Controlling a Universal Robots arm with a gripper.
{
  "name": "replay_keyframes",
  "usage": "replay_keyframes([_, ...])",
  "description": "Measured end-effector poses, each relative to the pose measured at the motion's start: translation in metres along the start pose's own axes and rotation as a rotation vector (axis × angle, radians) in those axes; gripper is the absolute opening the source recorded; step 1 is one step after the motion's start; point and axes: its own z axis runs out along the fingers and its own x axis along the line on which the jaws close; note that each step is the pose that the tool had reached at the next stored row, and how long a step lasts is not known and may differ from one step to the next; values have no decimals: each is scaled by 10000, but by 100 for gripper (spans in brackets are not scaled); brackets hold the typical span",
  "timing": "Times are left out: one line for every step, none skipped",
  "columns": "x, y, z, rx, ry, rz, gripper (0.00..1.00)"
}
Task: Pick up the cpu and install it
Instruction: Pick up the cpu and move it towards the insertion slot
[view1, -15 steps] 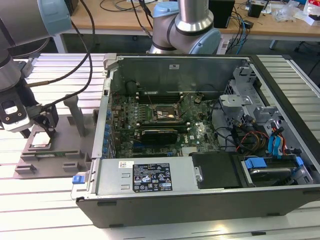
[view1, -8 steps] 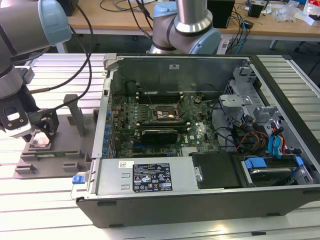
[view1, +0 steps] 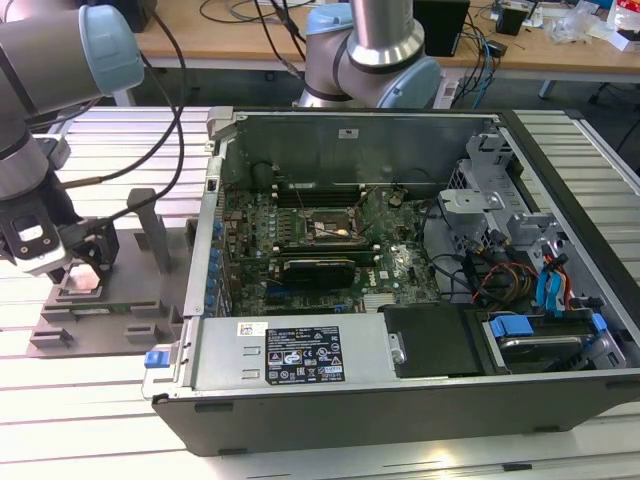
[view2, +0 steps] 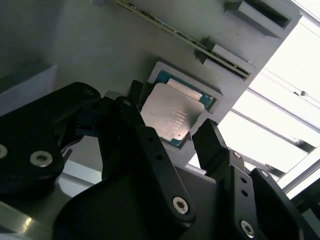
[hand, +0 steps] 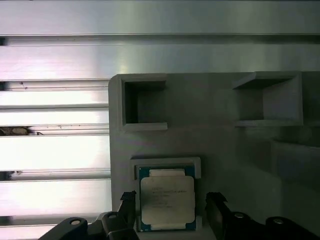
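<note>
Cpu: one cpu (hand: 166, 200), silver top up, lying flat in a shallow square recess of the fixture, with a blue-green rim showing round the metal lid in both wrist views.
Jaws: one gripper (hand: 171, 202) with two black fingers (view2: 210, 142), spread apart, one on each of two opposite sides of the cpu. They grasp nothing, and a thin gap shows at each side.
Gripper place: low over the fixture at the exterior view's left, well apart from the computer case.
Fixture: one grey plastic fixture (view1: 110, 310) on the table, with two open-fronted raised pockets (hand: 145, 105) beyond the cpu recess in the first wrist view.
Computer case: one open computer case (view1: 300, 355) lying on its side, across the middle and the exterior view's right.
Motherboard: one green motherboard (view1: 400, 265) inside the case, with one black expansion card (view1: 320, 268) across it.
Table: one table (view1: 80, 420) of ribbed aluminium slats.
Arm: grey arm sections with pale blue joint caps (view1: 110, 45) in the exterior view.
</note>
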Motion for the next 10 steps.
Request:
replay_keyframes([2,1,10,1,0,-2,68])
replay_keyframes([5,2,21,1,1,-4,68])
replay_keyframes([14,3,38,1,2,-17,68])
replay_keyframes([22,4,52,-2,-1,-40,68])
replay_keyframes([26,4,59,-2,-1,-55,68])
replay_keyframes([29,4,69,-1,1,-63,68])
replay_keyframes([30,4,71,0,3,-64,68])
replay_keyframes([29,4,72,0,2,-64,68])
replay_keyframes([29,4,74,-1,0,-64,68])
replay_keyframes([29,4,74,-1,1,-64,68])
